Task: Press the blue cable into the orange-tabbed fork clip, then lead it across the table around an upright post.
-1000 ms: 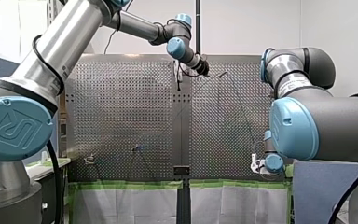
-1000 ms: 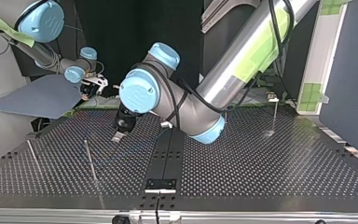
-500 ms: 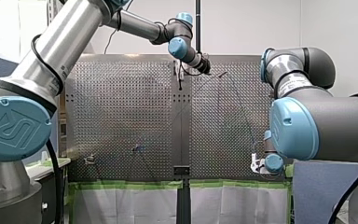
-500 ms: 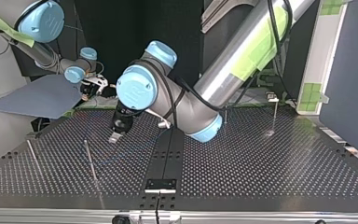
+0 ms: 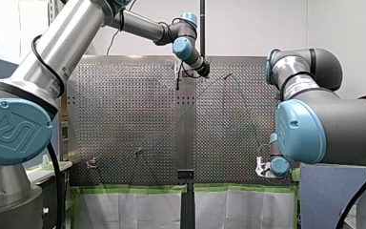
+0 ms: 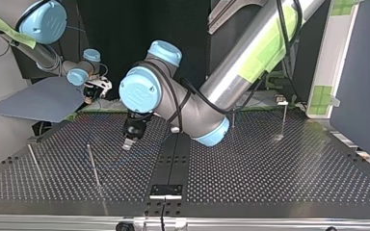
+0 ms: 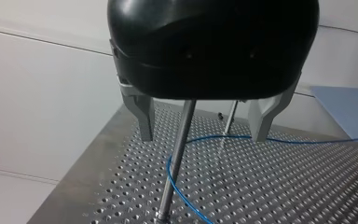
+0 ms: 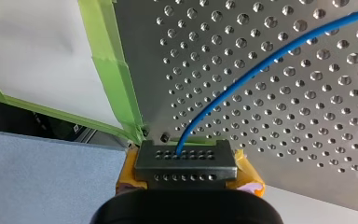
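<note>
Holds my left pincer [image 7: 201,138] spread and empty above the far middle of the tabletop [image 7: 284,186], metal fingers [image 7: 144,116] clear of everything. Looks between them onto 1 upright post [image 7: 176,158] just ahead, the cable [image 7: 223,137] curving past its foot (touching it or not, cannot tell) and running on across the holes. Catches a 2nd post [image 7: 230,120] farther off, its foot close to the cable. Pinches the cable in my right pincer [image 8: 185,158], pressed together on it, at the near right corner of the tabletop, just beside a strip of green tape [image 8: 114,70]. Sends the cable out from that grip in 1 long blue line over the tabletop toward the far side.
</note>
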{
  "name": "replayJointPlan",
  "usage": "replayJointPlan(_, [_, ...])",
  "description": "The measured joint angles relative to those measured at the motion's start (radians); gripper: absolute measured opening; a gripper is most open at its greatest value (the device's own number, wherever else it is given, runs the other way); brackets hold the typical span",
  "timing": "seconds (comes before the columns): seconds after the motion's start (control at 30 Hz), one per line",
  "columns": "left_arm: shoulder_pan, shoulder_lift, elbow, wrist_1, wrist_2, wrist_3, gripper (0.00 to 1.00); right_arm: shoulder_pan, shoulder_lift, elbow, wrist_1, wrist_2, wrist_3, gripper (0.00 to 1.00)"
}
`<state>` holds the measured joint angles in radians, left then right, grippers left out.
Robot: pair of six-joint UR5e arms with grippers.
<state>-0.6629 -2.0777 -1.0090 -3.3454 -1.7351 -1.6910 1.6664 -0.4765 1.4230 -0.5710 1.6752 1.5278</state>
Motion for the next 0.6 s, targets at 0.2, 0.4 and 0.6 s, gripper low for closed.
replayJointPlan(0.2, [-0.002, 0.000, 0.000, -0.014, -0.011, 0.015, 1.00, 0.001, 0.000, 0.000, 0.003, 0.000, 0.000, 0.00])
replayJointPlan(0.4, [-0.005, 0.001, 0.000, -0.017, -0.013, 0.016, 1.00, 0.002, 0.000, 0.000, 0.003, 0.000, 0.000, 0.00])
replayJointPlan(0.6, [-0.005, 0.001, 0.000, -0.016, -0.020, 0.016, 1.00, 0.002, 0.000, 0.000, 0.002, 0.000, 0.000, 0.00])
